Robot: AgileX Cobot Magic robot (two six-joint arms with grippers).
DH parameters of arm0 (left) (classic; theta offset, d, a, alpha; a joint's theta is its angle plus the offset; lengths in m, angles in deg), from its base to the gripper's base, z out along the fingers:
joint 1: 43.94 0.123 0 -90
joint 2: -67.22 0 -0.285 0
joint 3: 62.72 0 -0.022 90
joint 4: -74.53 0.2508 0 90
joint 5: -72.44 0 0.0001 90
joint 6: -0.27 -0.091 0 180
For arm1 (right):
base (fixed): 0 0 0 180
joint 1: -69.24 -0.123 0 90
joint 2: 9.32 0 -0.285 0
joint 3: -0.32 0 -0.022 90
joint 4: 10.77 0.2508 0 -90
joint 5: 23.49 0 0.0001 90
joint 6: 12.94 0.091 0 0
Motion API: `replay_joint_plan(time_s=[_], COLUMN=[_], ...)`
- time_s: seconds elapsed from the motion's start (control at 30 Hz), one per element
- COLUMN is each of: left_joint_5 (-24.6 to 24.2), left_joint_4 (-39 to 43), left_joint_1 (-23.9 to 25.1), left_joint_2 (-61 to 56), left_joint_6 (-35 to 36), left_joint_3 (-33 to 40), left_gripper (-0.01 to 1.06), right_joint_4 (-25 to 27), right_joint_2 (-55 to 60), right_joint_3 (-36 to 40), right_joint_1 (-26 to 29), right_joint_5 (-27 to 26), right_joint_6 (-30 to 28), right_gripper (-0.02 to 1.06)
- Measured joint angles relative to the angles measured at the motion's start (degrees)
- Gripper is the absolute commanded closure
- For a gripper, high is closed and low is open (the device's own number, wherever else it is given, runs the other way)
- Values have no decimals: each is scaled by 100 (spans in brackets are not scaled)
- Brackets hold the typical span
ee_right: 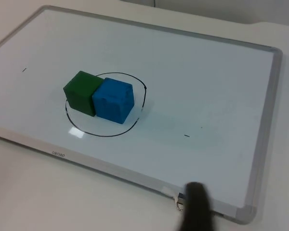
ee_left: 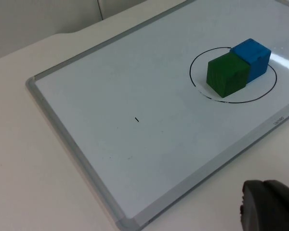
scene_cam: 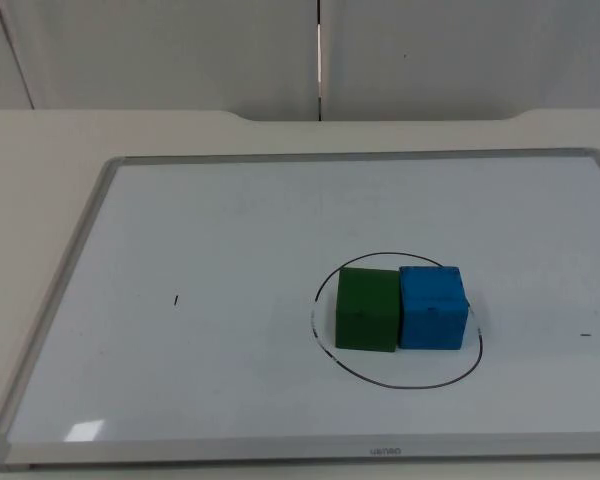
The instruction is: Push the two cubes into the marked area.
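Note:
A green cube [scene_cam: 367, 308] and a blue cube [scene_cam: 432, 306] stand side by side, touching, inside a black hand-drawn circle [scene_cam: 410, 386] on the whiteboard [scene_cam: 55, 300]. The green one is on the left. The left wrist view has the green cube [ee_left: 225, 73] and blue cube [ee_left: 254, 57] far off, with my left gripper [ee_left: 269, 204] held back over the bare table beyond the board's front edge. My right gripper [ee_right: 196, 207] hangs off the board's front right corner, well away from the green cube [ee_right: 80, 92] and blue cube [ee_right: 113, 100]. Both arms wait.
The whiteboard has a raised grey frame [scene_cam: 380, 452] all round and lies on the white table. Small pen marks [scene_cam: 176, 299] dot its surface. A grey partition wall [scene_cam: 180, 50] closes the far side.

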Motion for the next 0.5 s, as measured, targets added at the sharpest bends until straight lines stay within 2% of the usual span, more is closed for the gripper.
replay_joint_plan(time_s=[0.03, 0.07, 0.13, 0.2, 0.5], left_joint_5=[0, 0, 0, 0, 0], left_joint_4=[0, 0, 0, 0, 0], left_joint_1=[0, 0, 0, 0, 0], left_joint_2=[0, 0, 0, 0, 0], left_joint_6=[0, 0, 0, 0, 0], left_joint_3=[0, 0, 0, 0, 0], left_gripper=[105, 105, 105, 105, 105], right_joint_4=[0, 0, 0, 0, 0], right_joint_2=[0, 0, 0, 0, 0], right_joint_3=[0, 0, 0, 0, 0], right_joint_1=[0, 0, 0, 0, 0], right_joint_5=[0, 0, 0, 0, 0], right_joint_6=[0, 0, -39, -39, 0], right_gripper=[29, 29, 12, 5, 3])
